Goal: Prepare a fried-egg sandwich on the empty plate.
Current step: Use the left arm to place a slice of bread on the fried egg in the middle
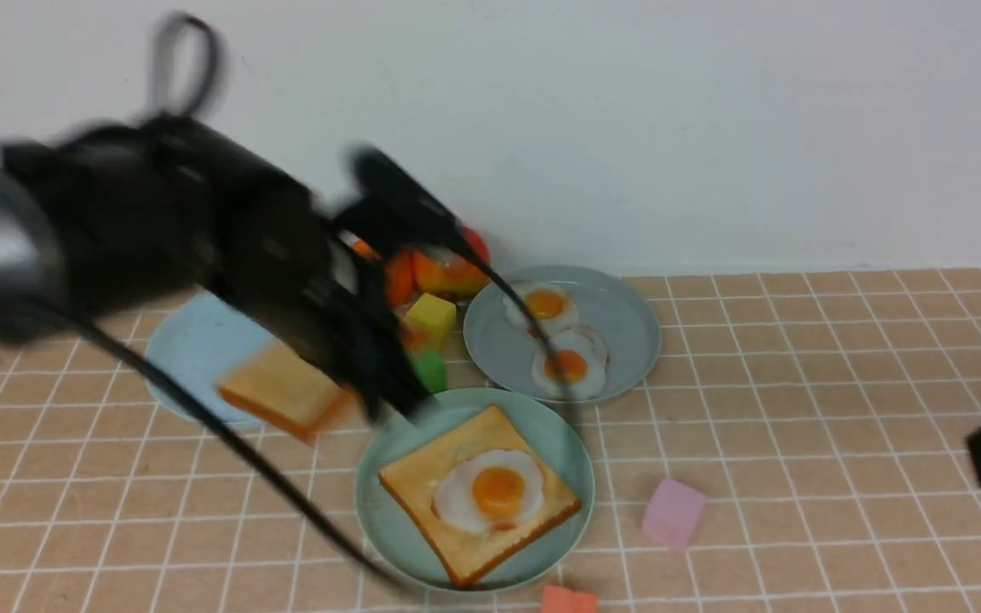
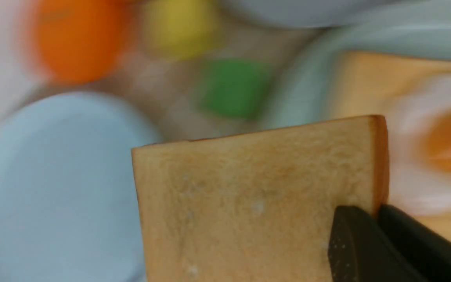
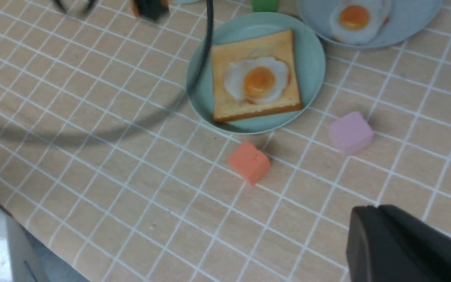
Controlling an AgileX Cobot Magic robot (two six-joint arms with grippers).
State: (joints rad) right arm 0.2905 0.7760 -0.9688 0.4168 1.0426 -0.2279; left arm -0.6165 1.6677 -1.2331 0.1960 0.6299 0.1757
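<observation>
your counter (image 1: 797,443) wears a tan covering crossed by white grid lines, and a plain pale wall (image 1: 754,136) rises behind it. you have a pale blue plate (image 1: 180,353) towards the left, a grey-blue plate (image 1: 627,328) holding two fried eggs at the back, and the mint-green plate (image 1: 375,511) in front of it. red and orange toy food (image 1: 456,268), a yellow block (image 1: 432,317) and a green block (image 1: 430,370) sit near the plates. a pink block (image 1: 674,513) lies to the right of the mint plate, with a coral block (image 3: 249,162) close to its near side.

your left fingers (image 2: 350,239) are drawn nearly together, pinching one edge of the upper toast slice (image 2: 257,196); you have it raised between the pale blue and mint plates. your right fingers (image 3: 382,243) are closed against each other, holding nothing, well apart from the food. the lower toast slice (image 1: 418,468) lies on the mint plate, with a fried egg (image 1: 490,491) resting on top, orange yolk facing up.
</observation>
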